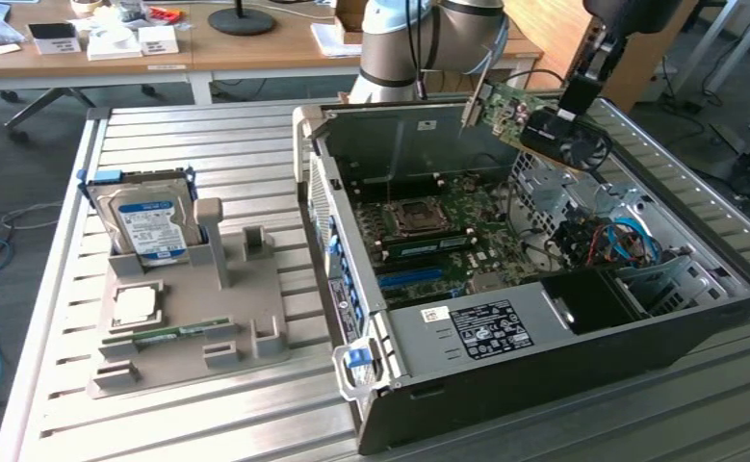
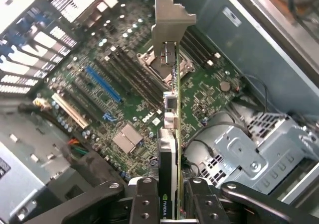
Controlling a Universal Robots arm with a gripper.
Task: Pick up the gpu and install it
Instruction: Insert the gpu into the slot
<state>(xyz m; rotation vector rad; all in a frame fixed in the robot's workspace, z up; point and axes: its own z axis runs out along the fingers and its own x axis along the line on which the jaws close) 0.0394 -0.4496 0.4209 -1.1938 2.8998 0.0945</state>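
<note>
The claw point(image 1: 571, 104) is clamped on the gpu point(image 1: 525, 119), and the card is up in the air, clear of everything. It hangs tilted above the open case point(image 1: 567, 356), over the far end of the motherboard point(image 1: 452, 231), touching neither. Its silver bracket point(image 1: 474, 98) is at the end towards the exterior view's left, and the black fan face is right by the claw.

From the wrist, the gpu point(image 2: 170, 134) runs edge-on away from the claw point(image 2: 172, 196), a finger point(image 2: 144, 199) pressed against each side. Its bracket point(image 2: 169, 20) is at the far tip, and the motherboard point(image 2: 124, 99) with its blue slot point(image 2: 102, 83) is spread out beneath.

Over on the exterior view's left, the grey holder point(image 1: 252, 298) sits on the table point(image 1: 156, 423), well apart from the case. It carries the hard drive point(image 1: 150, 223) upright and the memory stick point(image 1: 182, 334) lying flat.
</note>
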